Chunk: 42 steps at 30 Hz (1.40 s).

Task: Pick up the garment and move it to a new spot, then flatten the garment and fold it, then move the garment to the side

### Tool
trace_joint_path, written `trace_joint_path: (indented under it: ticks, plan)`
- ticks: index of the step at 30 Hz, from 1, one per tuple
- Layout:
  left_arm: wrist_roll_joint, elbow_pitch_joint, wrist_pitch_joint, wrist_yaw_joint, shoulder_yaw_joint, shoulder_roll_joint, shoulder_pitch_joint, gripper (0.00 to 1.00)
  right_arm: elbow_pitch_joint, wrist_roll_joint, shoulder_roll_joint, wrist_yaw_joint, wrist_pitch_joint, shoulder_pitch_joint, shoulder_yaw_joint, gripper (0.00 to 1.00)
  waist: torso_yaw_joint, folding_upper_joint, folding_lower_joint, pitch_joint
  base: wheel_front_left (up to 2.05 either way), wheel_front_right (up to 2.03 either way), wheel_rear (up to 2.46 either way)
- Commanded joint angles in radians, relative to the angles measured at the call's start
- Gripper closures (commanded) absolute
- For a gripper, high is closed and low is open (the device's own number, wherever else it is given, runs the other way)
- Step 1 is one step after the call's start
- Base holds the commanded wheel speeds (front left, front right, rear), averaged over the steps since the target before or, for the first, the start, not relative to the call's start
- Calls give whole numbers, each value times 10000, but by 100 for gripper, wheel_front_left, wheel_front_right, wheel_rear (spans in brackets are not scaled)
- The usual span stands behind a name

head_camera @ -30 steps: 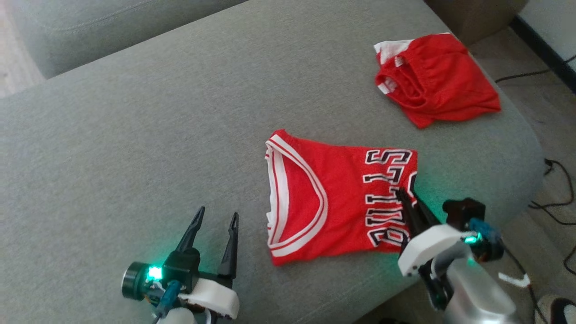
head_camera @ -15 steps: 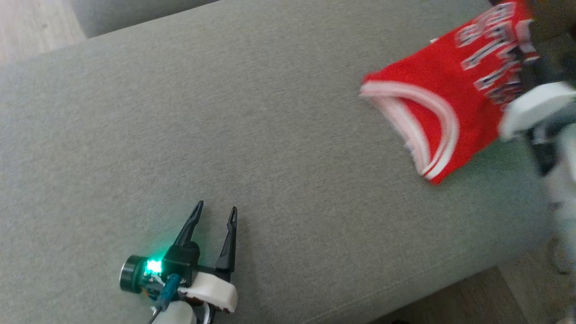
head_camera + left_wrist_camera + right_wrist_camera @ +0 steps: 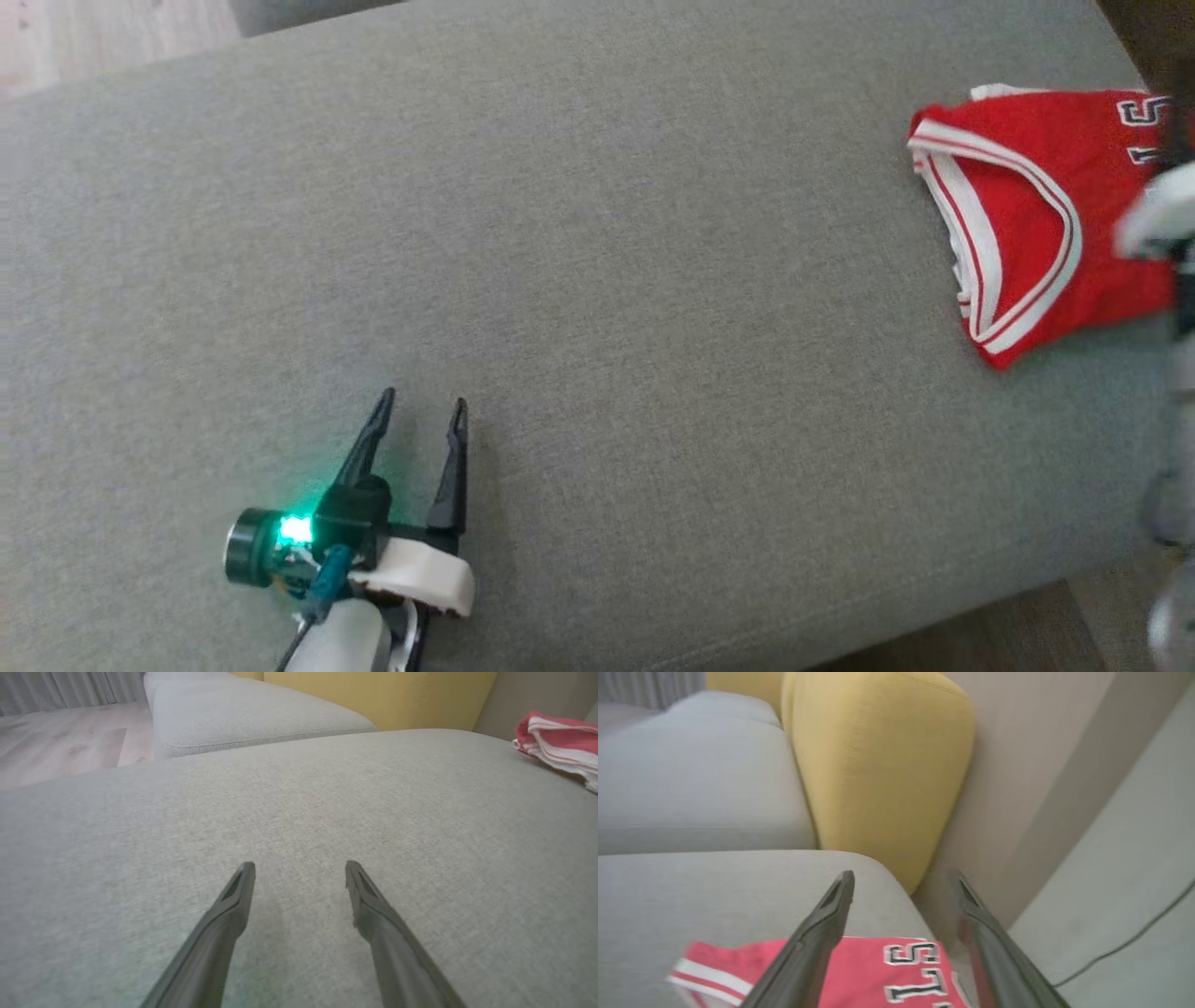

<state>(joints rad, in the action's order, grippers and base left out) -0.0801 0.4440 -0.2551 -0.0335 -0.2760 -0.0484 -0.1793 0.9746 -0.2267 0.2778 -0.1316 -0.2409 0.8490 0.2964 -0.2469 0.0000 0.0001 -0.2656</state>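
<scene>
At the right edge of the grey fabric sofa cushion [image 3: 597,280] lies the folded bright red soft garment [image 3: 1027,187], with white-and-red stripe trim and black-and-white lettering. The right tool [image 3: 901,879] hangs over it, fingers spread wide, gripping nothing. The left tool [image 3: 422,403] is well apart, toward the cushion's near left, likewise spread wide and empty.

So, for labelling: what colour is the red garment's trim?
White, red-striped, on the folded red fabric garment; head view.
</scene>
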Motion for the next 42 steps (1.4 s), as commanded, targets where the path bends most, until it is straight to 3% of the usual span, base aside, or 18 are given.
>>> trace_joint_path:
  ticks: [1, 6, 13, 24, 42]
  plan:
    - [-48, -325, -67, -55, 403, -18, -131, 0, -458, 94, -196, 9, -152, 108, -169, 0, 118, 0, -1, 131, 0, 0, 0]
    - [-117, -447, -67, -135, 704, -18, 9, 0, -1818, 873, -1394, 9, -203, -922, -961, 0, 579, 0, -1, 415, 0, 0, 0]
    - [-349, -500, -67, -249, 833, -18, 196, 0, -3497, 2274, -2112, 9, -206, -3548, -1959, 0, 1739, 0, -1, 763, 0, 0, 0]
    - [-871, -372, -67, -191, 939, -18, 452, 0, -4118, 3105, -2270, 9, -207, -5393, -2387, 0, 2729, 0, -1, 1179, 0, 0, 0]
    - [-1659, -229, -67, 207, 1617, -18, 1205, 0, -4258, 4089, -2274, 9, -208, -6486, -3412, 0, 2872, 0, -1, 2338, 0, 0, 0]
